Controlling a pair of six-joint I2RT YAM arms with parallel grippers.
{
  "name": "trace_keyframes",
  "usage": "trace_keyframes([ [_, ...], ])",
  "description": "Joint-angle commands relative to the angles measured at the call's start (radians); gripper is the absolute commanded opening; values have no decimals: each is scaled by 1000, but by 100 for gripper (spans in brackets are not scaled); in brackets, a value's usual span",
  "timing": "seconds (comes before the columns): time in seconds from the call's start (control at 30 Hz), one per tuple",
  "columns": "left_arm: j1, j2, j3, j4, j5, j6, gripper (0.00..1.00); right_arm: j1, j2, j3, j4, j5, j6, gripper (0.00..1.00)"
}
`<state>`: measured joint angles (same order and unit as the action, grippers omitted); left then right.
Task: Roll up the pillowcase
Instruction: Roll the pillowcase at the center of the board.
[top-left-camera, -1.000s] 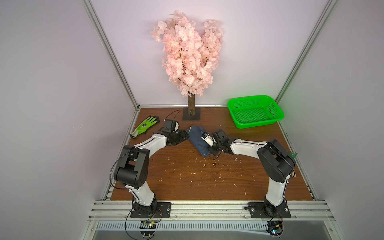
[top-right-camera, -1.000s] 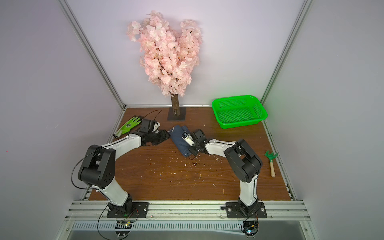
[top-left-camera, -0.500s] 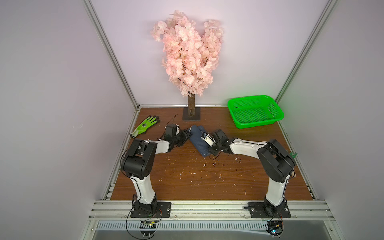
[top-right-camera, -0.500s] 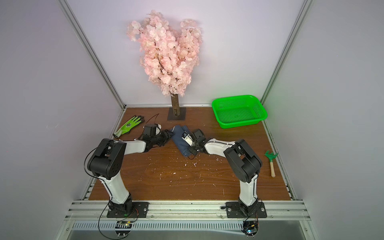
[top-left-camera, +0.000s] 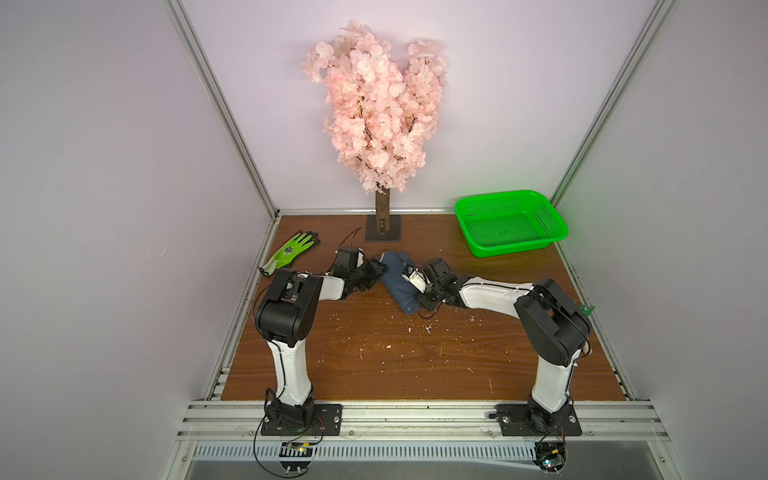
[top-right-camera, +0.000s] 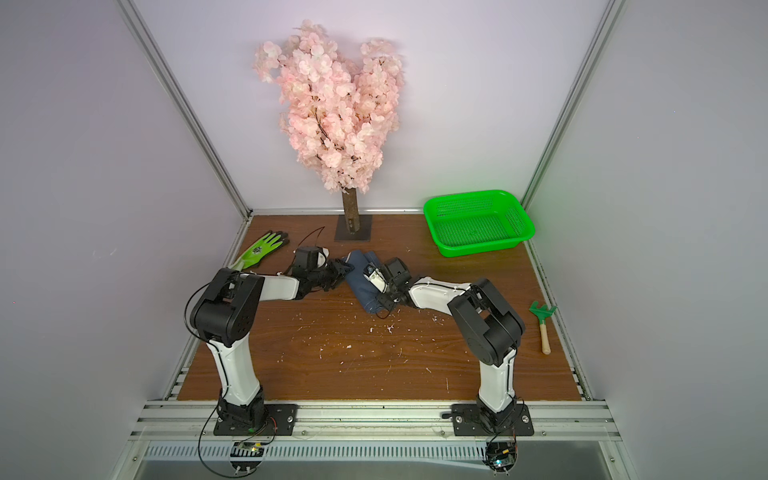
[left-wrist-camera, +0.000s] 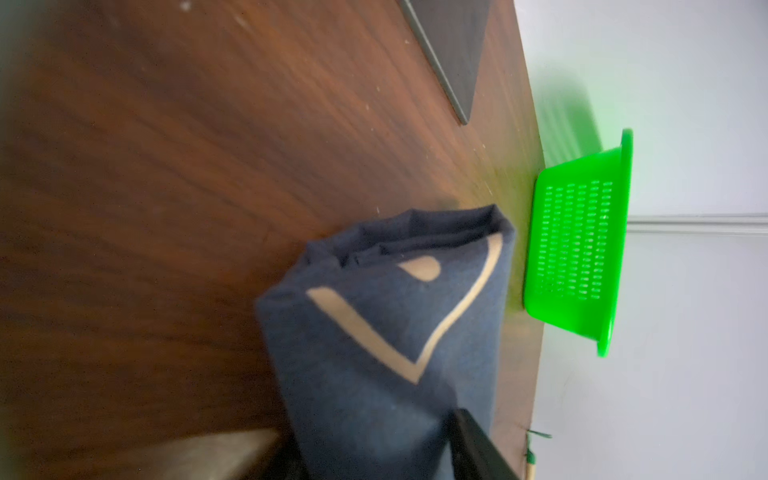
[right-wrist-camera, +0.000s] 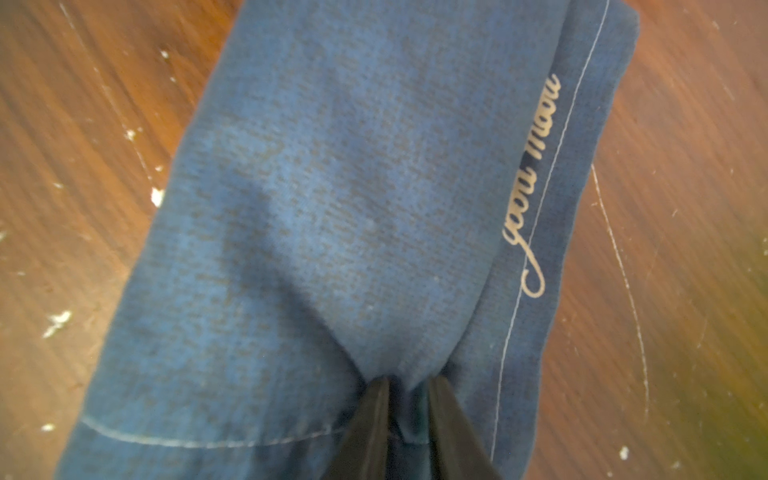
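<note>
The pillowcase (top-left-camera: 395, 279) (top-right-camera: 362, 283) lies on the wooden table as a short navy roll in both top views. My left gripper (top-left-camera: 376, 270) (top-right-camera: 343, 269) reaches in low at the roll's far left end. In the left wrist view the roll (left-wrist-camera: 386, 332) fills the gap between the left gripper's (left-wrist-camera: 374, 451) fingers, which close on it. My right gripper (top-left-camera: 419, 297) (top-right-camera: 384, 300) sits at the roll's near right end. In the right wrist view its (right-wrist-camera: 407, 386) two dark fingers pinch a raised fold of the pillowcase (right-wrist-camera: 353, 187) beside the cursive lettering.
A lime-green glove (top-left-camera: 291, 253) lies at the back left. The pink blossom tree's base plate (top-left-camera: 383, 235) stands behind the roll. A green basket (top-left-camera: 509, 222) is at the back right. A small rake (top-right-camera: 542, 328) lies by the right edge. White flecks (top-left-camera: 426, 329) dot the wood.
My left arm has swung inward and its gripper has moved right onto the roll's end, its jaws narrowing. The right gripper stays on its fold, its jaws slightly wider.
</note>
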<state>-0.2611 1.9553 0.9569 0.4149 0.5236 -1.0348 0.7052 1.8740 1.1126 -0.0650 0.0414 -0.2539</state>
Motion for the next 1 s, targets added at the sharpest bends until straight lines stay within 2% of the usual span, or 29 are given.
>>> trace_keyframes([
  [0.0, -10, 14, 43, -108, -26, 45, 37, 14, -64, -4, -67, 9, -4, 32],
  [0.07, -13, 16, 93, -198, -46, 80, 26, 29, -98, -10, -45, 22, -9, 40],
  [0.17, -18, 14, 168, -333, -75, 136, 19, 72, -148, -17, -9, 49, -16, 53],
  [0.3, -20, 7, 255, -496, -118, 199, 16, 159, -188, -9, 20, 68, 3, 64],
  [0.43, -21, 3, 302, -608, -148, 223, 15, 252, -166, 12, 45, 159, 59, 77],
  [0.53, -20, -5, 320, -651, -158, 226, 14, 293, -130, 16, 61, 253, 102, 79],
  [0.67, -18, 8, 360, -717, -156, 242, 14, 329, -88, -19, 128, 375, 80, 80],
  [0.97, -15, 11, 399, -768, -152, 245, 13, 397, 19, -2, 188, 528, 6, 82],
])
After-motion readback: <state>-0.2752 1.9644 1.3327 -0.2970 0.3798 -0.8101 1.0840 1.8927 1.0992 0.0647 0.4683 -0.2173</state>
